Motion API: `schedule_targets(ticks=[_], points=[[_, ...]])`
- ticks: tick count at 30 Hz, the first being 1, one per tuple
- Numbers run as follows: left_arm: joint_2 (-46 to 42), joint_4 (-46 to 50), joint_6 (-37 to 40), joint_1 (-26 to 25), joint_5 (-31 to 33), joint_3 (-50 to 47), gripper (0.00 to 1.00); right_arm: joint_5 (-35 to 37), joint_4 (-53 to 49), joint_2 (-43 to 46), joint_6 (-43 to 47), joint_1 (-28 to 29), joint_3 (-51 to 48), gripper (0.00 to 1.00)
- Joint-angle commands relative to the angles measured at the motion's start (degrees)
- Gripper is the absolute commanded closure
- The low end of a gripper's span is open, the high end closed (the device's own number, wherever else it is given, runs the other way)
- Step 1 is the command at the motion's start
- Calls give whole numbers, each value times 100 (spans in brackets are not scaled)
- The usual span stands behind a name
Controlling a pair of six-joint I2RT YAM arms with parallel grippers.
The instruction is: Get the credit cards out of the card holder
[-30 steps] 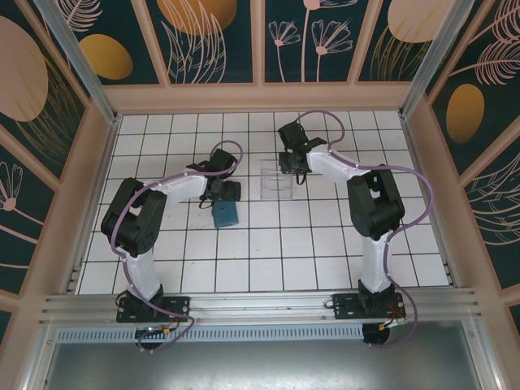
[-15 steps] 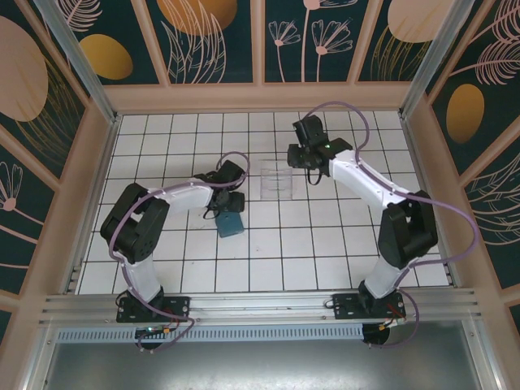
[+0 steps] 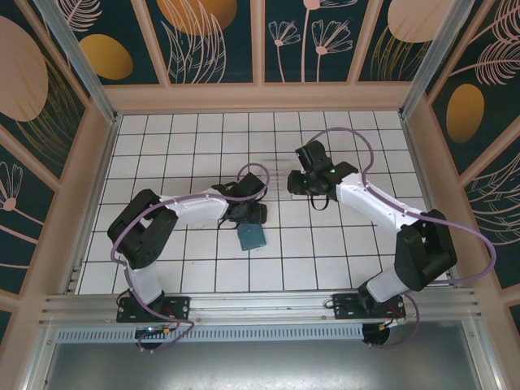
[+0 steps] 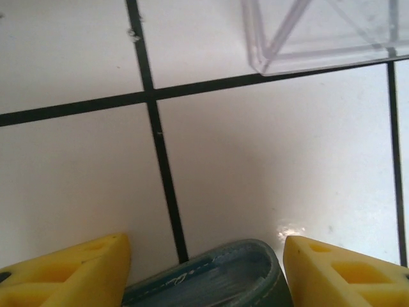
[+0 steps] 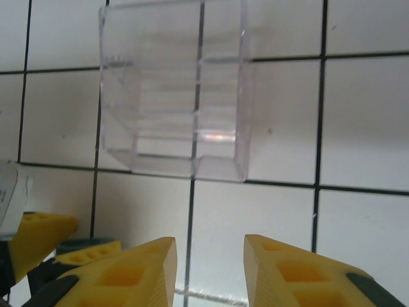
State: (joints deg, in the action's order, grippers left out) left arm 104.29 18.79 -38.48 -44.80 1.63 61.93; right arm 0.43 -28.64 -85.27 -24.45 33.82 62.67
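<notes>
The left claw (image 4: 204,252) pinches the blue wallet (image 3: 252,237) lying on the white desk (image 3: 317,260), and the right claw (image 5: 209,249), a little open and empty, hangs near the clear box (image 5: 172,115).

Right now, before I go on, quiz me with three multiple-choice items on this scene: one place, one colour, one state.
1. Where is the card holder?
A) between the fingers of the left gripper
B) against the back wall
C) on the right arm's base

2. What colour is the card holder?
A) red
B) teal-blue
C) white

3. How is the right gripper?
A) shut on a card
B) open, nothing between its fingers
C) shut on the card holder

Answers:
1 A, the left wrist view has it between the yellow fingers.
2 B, plain from above.
3 B, bare tile shows through the gap.
</notes>
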Motion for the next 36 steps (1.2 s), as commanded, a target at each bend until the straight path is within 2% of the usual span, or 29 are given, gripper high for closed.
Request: schedule_targets(ticks=[1,7,16,27,36], points=[[-441,40,-86,-11,104,-19,33,-245,248,229,-359,143,-231,66],[-932,195,-46,14,329,-107,33,-712,600,338,-608,355,-546,66],[-1414,187,-78,190,267,-491,33,-1480,1194,272,-897,652,-1118,65],[-1944,-7,-143,524,-80,-1149,35,-1853,1758,-177,-1138,1046,-1420,63],[-2092,25,-204,549,-333,-1441,40,-2042,2067,-810,-1194,1230,-1365,60]])
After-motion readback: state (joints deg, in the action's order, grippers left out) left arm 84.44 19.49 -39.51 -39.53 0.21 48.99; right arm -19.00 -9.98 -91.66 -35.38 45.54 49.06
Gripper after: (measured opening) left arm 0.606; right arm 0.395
